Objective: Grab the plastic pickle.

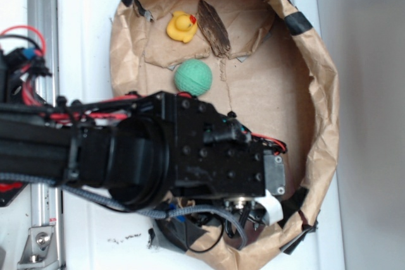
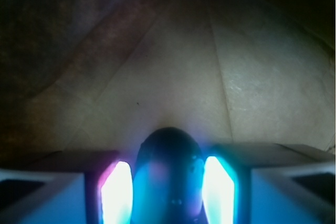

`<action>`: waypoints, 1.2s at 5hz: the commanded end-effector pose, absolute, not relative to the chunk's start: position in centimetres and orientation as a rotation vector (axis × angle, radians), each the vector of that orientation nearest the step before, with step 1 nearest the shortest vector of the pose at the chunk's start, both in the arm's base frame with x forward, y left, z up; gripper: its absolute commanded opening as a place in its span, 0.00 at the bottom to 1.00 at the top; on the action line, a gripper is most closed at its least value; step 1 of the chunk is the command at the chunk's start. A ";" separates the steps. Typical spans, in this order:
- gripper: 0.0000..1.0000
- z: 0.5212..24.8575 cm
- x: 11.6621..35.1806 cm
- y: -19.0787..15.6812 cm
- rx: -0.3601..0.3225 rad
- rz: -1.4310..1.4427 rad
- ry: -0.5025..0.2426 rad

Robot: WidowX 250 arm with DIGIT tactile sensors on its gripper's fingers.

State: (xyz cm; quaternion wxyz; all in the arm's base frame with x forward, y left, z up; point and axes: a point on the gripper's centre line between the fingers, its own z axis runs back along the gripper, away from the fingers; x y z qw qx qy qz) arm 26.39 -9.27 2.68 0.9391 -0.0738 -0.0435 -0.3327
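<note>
Wrist view: dark rounded plastic pickle [image 2: 169, 174] seen between glowing fingers [image 2: 116, 192] of gripper [image 2: 168, 192], long axis along them; contact undetermined, grip state uncertain.

- exterior: looks straight down from overhead, fairly near, onto the paper-walled bin [image 1: 319, 118], the arm [image 1: 126, 150] covering its lower half.
- wrist: sits low between the fingers [image 2: 116, 192], very close, facing the bin's brown paper floor [image 2: 184, 77], shared with the overhead.

yellow duck [image 1: 181, 27], green dimpled ball [image 1: 193, 78]
</note>
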 end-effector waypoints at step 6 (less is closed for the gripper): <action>0.00 18.6 27.9 -3.3 0.092 -0.186 -0.242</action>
